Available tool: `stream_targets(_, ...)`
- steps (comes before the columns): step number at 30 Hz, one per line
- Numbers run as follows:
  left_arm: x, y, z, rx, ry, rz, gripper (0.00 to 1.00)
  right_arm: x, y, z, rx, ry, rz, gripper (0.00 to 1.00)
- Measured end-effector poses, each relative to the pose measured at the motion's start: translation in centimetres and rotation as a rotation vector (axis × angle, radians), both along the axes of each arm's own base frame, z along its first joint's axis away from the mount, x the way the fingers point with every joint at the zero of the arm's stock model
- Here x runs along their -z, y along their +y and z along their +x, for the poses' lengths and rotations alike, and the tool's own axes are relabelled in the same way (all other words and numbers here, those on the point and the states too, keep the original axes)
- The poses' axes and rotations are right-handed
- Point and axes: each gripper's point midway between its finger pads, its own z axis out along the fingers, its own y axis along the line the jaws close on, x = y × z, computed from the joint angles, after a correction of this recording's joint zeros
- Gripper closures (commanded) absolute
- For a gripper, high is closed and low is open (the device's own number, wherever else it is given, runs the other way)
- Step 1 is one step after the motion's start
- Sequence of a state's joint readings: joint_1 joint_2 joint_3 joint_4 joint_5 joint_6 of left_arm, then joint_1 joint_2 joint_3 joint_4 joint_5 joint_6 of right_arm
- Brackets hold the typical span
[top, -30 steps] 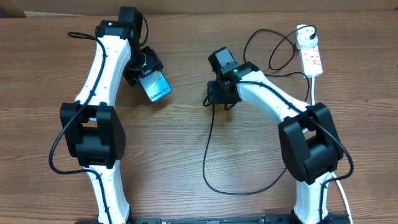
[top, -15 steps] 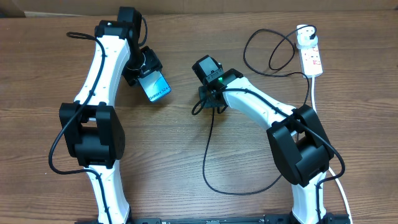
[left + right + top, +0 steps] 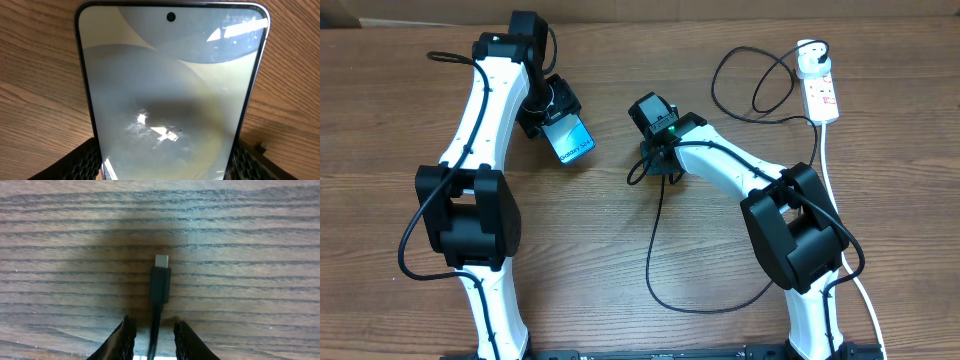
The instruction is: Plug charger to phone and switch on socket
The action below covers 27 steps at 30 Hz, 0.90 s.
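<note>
The phone [image 3: 574, 142], its blue screen up, sits tilted at the left gripper [image 3: 558, 126], which is shut on its far end. In the left wrist view the phone [image 3: 170, 90] fills the frame between the two finger pads [image 3: 165, 167]. The charger is a thin black cable [image 3: 654, 240] looping over the table to the right gripper [image 3: 650, 166]. In the right wrist view its plug tip [image 3: 161, 275] sticks out ahead of the fingers [image 3: 154, 332], which sit either side of the cable just above the wood. The socket [image 3: 823, 98] lies at the far right.
The round white adapter [image 3: 809, 58] sits at the socket's far end, where the black cable loops [image 3: 760, 85]. The socket's white cord [image 3: 826, 150] runs down the right side. Both arm bases stand near the front table edge.
The right gripper has moved left towards the phone, leaving the cable where it lay; it hardly moved in the last half second. The left arm and phone have not moved.
</note>
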State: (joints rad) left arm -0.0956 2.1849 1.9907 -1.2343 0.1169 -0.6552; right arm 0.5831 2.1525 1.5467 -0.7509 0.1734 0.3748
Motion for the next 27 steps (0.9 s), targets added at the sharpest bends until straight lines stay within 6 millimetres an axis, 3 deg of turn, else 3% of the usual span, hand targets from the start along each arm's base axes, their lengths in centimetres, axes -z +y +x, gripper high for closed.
stream_targets(8,0.0,-0.4,-0.3,0.003,0.011,-0.025,0.41,0.2,-0.3,-0.2,0.038,0.04,0.043,0.73)
stream_targets(22,-0.5,-2.4,-0.9,0.012,0.04,-0.166,0.46,0.5,-4.6,-0.7,0.191,0.203,0.131,0.68)
stream_targets(27,-0.9,-3.2,-1.0,0.012,0.049,-0.247,0.48,0.4,-4.8,-1.4,0.198,0.236,0.125,0.67)
